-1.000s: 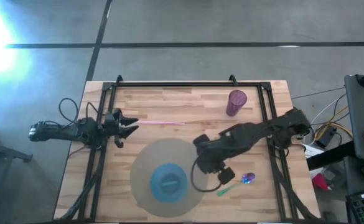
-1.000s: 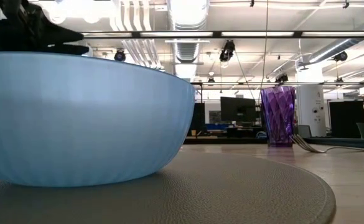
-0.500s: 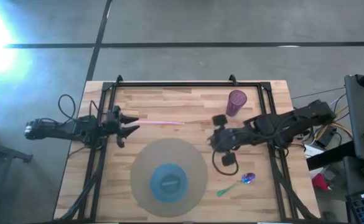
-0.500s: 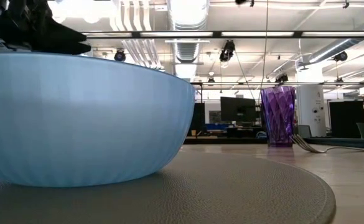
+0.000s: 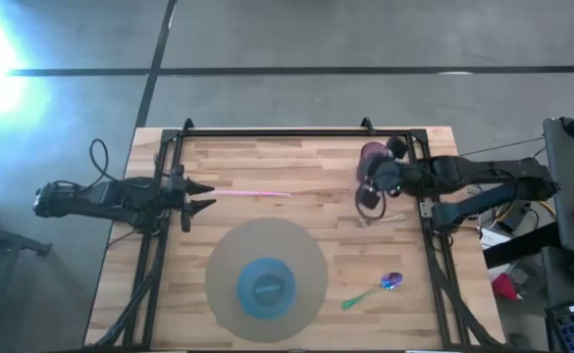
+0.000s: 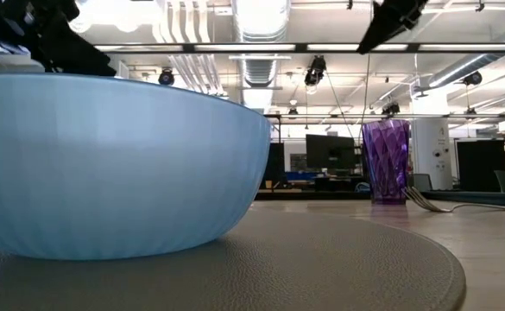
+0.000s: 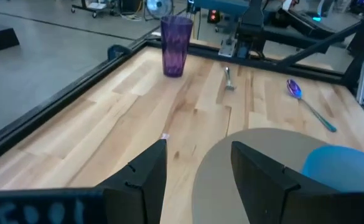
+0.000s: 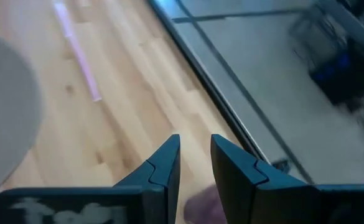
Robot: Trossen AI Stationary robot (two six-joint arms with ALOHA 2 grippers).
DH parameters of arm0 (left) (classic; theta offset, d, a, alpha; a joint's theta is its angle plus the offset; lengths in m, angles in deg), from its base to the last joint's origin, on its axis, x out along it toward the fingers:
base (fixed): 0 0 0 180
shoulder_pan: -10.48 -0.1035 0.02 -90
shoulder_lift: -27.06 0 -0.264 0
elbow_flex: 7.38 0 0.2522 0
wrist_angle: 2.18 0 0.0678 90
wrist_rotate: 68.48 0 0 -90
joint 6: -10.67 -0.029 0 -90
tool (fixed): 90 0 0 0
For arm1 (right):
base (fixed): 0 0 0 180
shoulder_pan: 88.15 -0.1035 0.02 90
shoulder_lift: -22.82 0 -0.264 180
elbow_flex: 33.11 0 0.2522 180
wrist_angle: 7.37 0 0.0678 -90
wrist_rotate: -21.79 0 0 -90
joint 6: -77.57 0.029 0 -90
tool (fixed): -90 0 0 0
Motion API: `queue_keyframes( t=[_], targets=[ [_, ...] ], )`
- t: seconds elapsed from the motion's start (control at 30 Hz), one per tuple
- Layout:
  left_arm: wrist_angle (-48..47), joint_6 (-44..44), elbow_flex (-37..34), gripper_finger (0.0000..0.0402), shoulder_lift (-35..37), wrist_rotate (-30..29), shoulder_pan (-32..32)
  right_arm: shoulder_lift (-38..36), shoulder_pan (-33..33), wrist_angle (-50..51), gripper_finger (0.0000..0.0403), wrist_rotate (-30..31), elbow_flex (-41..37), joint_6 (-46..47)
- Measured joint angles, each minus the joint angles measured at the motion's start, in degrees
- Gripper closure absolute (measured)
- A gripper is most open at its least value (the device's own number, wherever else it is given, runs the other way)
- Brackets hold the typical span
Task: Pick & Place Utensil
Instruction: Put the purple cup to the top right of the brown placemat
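Since half a second ago the right arm has pulled back from the middle of the light wooden table (image 5: 267, 162) toward its far right corner. The right gripper (image 5: 368, 188) now hangs just beside the faceted purple plastic cup (image 5: 373, 155). A second ago it was well above the table, near the right edge of the mat. Its retreat uncovers a silver metal fork (image 5: 383, 218) lying on the wood in front of the cup. The left gripper has stayed almost in place.

The spoon, with its green handle and shiny purple bowl (image 5: 375, 290), has not moved. It lies flat on the wood near the front right of the table, just off the rim of the round grey mat (image 5: 230, 257), untouched by either gripper. Its long axis runs diagonally. The bowl end points toward the right edge and a little toward the back, and the handle tip points toward the mat. The left wrist view shows it (image 7: 309, 102) as a slim stem with a small glossy oval bowl.

The right gripper's fingers (image 8: 157, 168) stand a narrow gap apart and hold nothing. The left gripper (image 5: 206, 193) waits at the left side with its fingers (image 7: 147, 171) part open and empty, its tips near one end of the thin pink straw (image 5: 252, 193). The pale blue ribbed bowl (image 5: 265, 287) sits on the mat.
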Motion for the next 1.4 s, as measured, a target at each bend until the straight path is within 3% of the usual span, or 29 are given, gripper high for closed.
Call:
queue_keyframes(
  t=[0.3,0.67,1.1,1.4],
  targets=[
    [-5.70,0.38,7.75,0.0231,-3.64,-0.03,-0.07,-5.92,12.12,-4.57,0.0293,-0.62,-3.26,6.30],
    [-9.74,2.90,10.63,0.0232,-9.82,-0.21,-0.26,-1.76,24.95,-4.06,0.0240,-17.91,-0.09,8.36],
    [-9.51,5.32,10.67,0.0231,-12.23,-0.21,-0.33,4.61,27.60,2.15,0.0236,-23.05,-0.10,12.48],
    [-9.11,6.36,10.67,0.0232,-12.18,-0.22,-0.33,7.61,27.60,3.82,0.0227,-23.27,-0.10,13.13]
  ],
)
